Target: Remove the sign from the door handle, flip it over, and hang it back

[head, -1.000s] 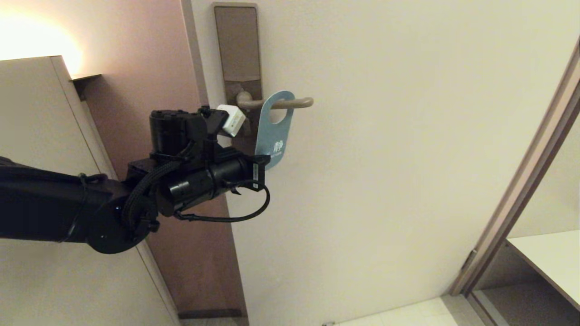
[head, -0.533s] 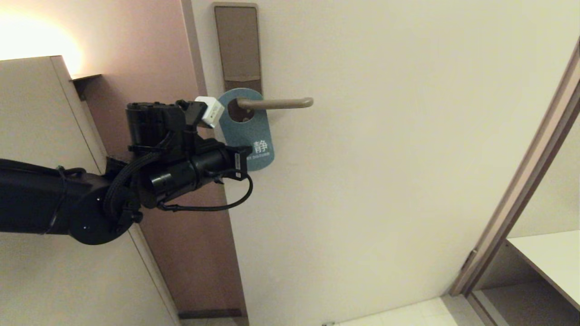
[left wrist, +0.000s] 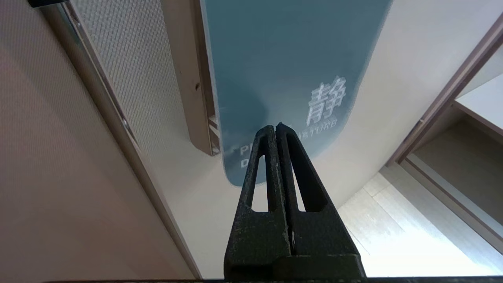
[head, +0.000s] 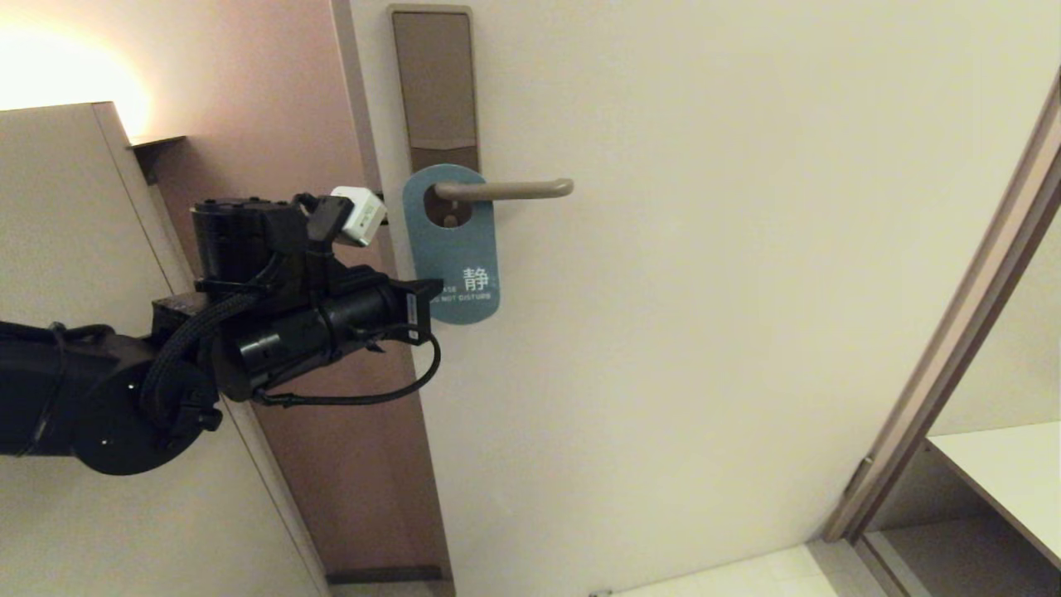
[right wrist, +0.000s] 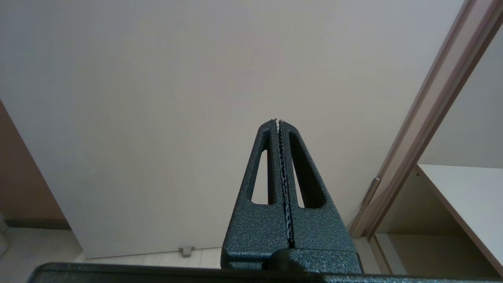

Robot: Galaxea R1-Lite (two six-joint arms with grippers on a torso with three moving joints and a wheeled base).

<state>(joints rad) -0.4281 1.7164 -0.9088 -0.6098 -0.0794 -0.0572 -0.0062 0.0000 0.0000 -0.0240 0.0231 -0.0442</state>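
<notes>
The sign (head: 452, 249) hangs flat from the door handle (head: 514, 189), close to the lever's root, with its teal "DO NOT DISTURB" side facing out. My left gripper (head: 433, 290) is shut, its tips right at the sign's lower left part. In the left wrist view the shut gripper (left wrist: 276, 127) points at the face of the sign (left wrist: 283, 59) with nothing between the jaws. Out of the head view, my right gripper (right wrist: 277, 121) is shut and empty, facing the bare door.
A tall bronze backplate (head: 435, 83) carries the handle on the cream door (head: 746, 290). A pale cabinet (head: 66, 207) stands by my left arm. A door frame (head: 953, 348) and a white shelf (head: 1011, 473) lie to the right.
The sign slid along the lever toward the backplate and turned from edge-on to flat, teal face out. My left gripper drew back to the left.
</notes>
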